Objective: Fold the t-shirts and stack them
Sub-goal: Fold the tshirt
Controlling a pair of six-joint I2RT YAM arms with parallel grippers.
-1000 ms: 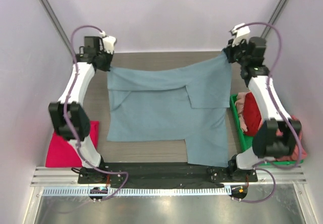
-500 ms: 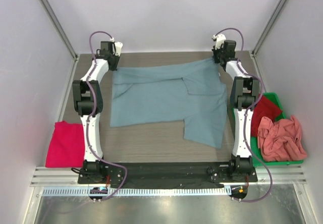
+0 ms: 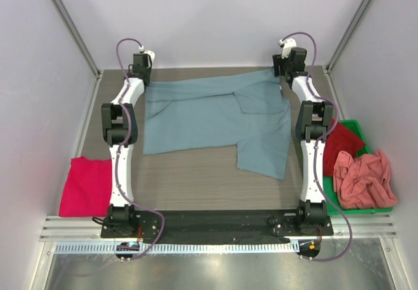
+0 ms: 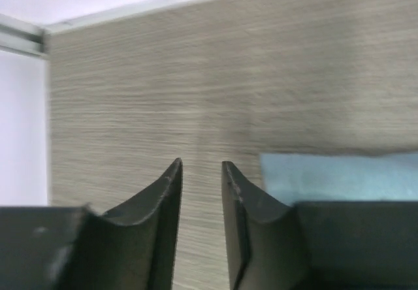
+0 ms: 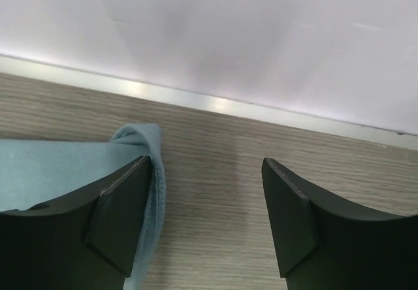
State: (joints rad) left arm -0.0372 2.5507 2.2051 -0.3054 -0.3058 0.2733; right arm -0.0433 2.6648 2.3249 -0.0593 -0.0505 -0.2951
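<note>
A dusty grey-blue t-shirt lies spread on the table, with a folded flap at its right and a tail hanging toward me. At the shirt's far left corner my left gripper has let go. In the left wrist view the left gripper stands open by a narrow gap over bare wood, with the shirt's edge just to its right. My right gripper is at the far right corner. In the right wrist view the right gripper is wide open, and the shirt's rolled hem lies against its left finger.
A folded magenta-pink shirt lies at the table's left edge. A green bin at the right holds a red shirt and a crumpled salmon-pink shirt. The back wall stands close behind both grippers.
Both grippers have opened and let go of the grey-blue shirt's far corners. Over the second both arms came down toward the table, and the shirt settled flat.
</note>
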